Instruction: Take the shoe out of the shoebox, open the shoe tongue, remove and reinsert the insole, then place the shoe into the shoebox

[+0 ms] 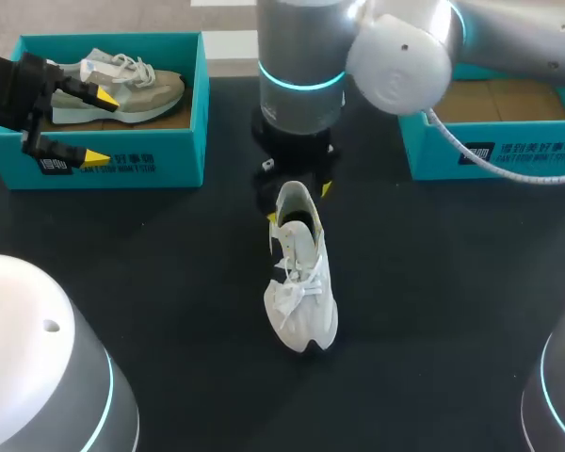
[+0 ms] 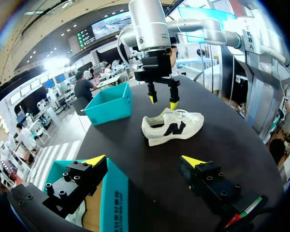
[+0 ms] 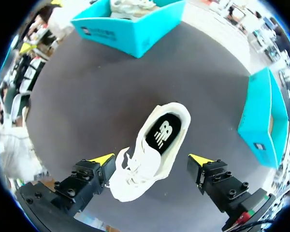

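I have the white lace-up sneaker (image 1: 299, 273) lying on the black tabletop (image 1: 169, 282) in the middle of the frame, heel toward the top, toe toward the bottom. My right gripper (image 1: 299, 202) hangs just above the heel end with its jaws released. In the right wrist view, its yellow-tipped fingers (image 3: 102, 158) stand wide on either side of the sneaker, clear of it, and the dark insole (image 3: 164, 133) shows in the collar. My left gripper (image 1: 99, 125) sits at the upper left, jaws also spread and holding nothing. One finger is over the inside of a teal cardboard shoebox (image 1: 151, 165) and the other is outside its front wall. That box holds a grey and beige sneaker (image 1: 132, 89). A second teal shoebox (image 1: 490, 141) stands at the upper right.
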Tool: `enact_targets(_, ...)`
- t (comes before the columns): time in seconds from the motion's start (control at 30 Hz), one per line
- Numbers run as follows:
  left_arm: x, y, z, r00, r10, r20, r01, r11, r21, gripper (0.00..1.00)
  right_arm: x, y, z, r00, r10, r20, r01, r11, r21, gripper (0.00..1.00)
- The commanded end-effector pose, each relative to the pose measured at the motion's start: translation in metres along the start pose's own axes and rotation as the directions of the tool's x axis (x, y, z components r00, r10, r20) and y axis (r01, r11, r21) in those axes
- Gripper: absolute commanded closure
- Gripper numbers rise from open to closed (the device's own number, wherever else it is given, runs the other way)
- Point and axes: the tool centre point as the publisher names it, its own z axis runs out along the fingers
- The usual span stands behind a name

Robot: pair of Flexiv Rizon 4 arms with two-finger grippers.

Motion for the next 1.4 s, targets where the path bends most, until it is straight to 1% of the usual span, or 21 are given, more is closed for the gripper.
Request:
enact_targets(0.03,0.0,0.0,-0.001,1.0,0.0,-0.002,0.0,1.0,-0.004,0.0,-0.006,-0.007,0.002,0.999,-0.04,-0.037,0.038,0.998,-0.054,0.0)
enact_targets(0.13,0.0,0.0,-0.001,1.0,0.0,-0.002,0.0,1.0,-0.004,0.0,-0.024,-0.001,0.006,0.982,-0.182,-0.046,0.172,0.971,-0.165,0.0)
enact_targets(0.17,0.0,0.0,-0.001,1.0,0.0,-0.002,0.0,1.0,-0.004,0.0,-0.032,0.002,0.007,0.972,-0.234,-0.035,0.225,0.959,-0.17,0.0)
enact_targets(0.23,0.0,0.0,-0.001,1.0,0.0,-0.002,0.0,1.0,-0.004,0.0,-0.045,0.008,0.005,0.946,-0.323,0.037,0.325,0.932,-0.163,0.0)
enact_targets(0.3,0.0,0.0,-0.001,1.0,0.0,-0.002,0.0,1.0,-0.004,0.0,-0.056,0.016,0.003,0.908,-0.413,0.075,0.42,0.892,-0.169,0.0)
enact_targets(0.37,0.0,0.0,-0.001,1.0,0.0,-0.002,0.0,1.0,-0.004,0.0,-0.065,0.024,0.005,0.864,-0.497,0.078,0.502,0.848,-0.169,0.0)
enact_targets(0.4,0.0,0.0,-0.001,1.0,0.0,-0.002,0.0,1.0,-0.004,0.0,-0.067,0.028,0.007,0.837,-0.537,0.102,0.547,0.825,-0.144,0.0)
enact_targets(0.43,0.0,0.0,-0.001,1.0,0.0,-0.002,0.0,1.0,-0.004,0.0,-0.069,0.032,0.009,0.815,-0.571,0.102,0.58,0.805,-0.13,0.0)
enact_targets(0.47,0.0,0.0,-0.001,1.0,0.0,-0.002,0.0,1.0,-0.004,0.0,-0.069,0.036,0.009,0.794,-0.601,0.095,0.608,0.782,-0.137,0.0)
enact_targets(0.57,0.0,0.0,-0.001,1.0,0.0,-0.002,0.0,1.0,-0.004,0.0,-0.068,0.048,0.013,0.759,-0.645,0.09,0.651,0.747,-0.135,0.0)
enact_targets(0.67,0.0,0.0,-0.001,1.0,0.0,-0.002,0.0,1.0,-0.004,0.0,-0.063,0.055,0.021,0.728,-0.677,0.106,0.685,0.721,-0.104,0.0)
enact_targets(0.73,0.0,0.0,-0.001,1.0,0.0,-0.002,0.0,1.0,-0.004,0.0,-0.06,0.058,0.028,0.727,-0.678,0.107,0.686,0.719,-0.108,0.0)
enact_targets(0.77,0.0,0.0,-0.001,1.0,0.0,-0.002,0.0,1.0,-0.004,0.0,-0.058,0.059,0.031,0.717,-0.687,0.12,0.697,0.711,-0.095,0.0)
enact_targets(0.93,0.0,0.0,-0.001,1.0,0.0,-0.002,0.0,1.0,-0.004,0.0,-0.056,0.063,0.048,0.713,-0.683,0.161,0.698,0.712,-0.069,0.0)
enact_targets(1.03,0.0,0.0,-0.001,1.0,0.0,-0.002,0.0,1.0,-0.004,0.0,-0.056,0.067,0.062,0.698,-0.694,0.176,0.708,0.706,-0.028,0.0)
enact_targets(1.1,0.0,0.0,-0.001,1.0,0.0,-0.002,0.0,1.0,-0.004,0.0,-0.055,0.071,0.069,0.687,-0.706,0.173,0.72,0.693,-0.029,0.0)
enact_targets(1.17,0.0,0.0,-0.001,1.0,0.0,-0.002,0.0,1.0,-0.004,0.0,-0.055,0.073,0.075,0.666,-0.726,0.173,0.737,0.676,-0.004,0.0)
enact_targets(1.27,0.0,0.0,-0.001,1.0,0.0,-0.002,0.0,1.0,-0.004,0.0,-0.059,0.074,0.084,0.659,-0.731,0.178,0.742,0.67,0.004,0.0)
enact_targets(1.3,0.0,0.0,-0.001,1.0,0.0,-0.002,0.0,1.0,-0.004,0.0,-0.061,0.074,0.087,0.649,-0.738,0.183,0.748,0.664,0.024,0.0)
enact_targets(1.37,0.0,0.0,-0.001,1.0,0.0,-0.002,0.0,1.0,-0.004,0.0,-0.064,0.074,0.094,0.647,-0.74,0.182,0.749,0.662,0.027,0.04)
enact_targets(1.4,0.0,0.0,-0.001,1.0,0.0,-0.002,0.0,1.0,-0.004,0.0,-0.067,0.074,0.096,0.648,-0.74,0.183,0.749,0.662,0.028,0.11)
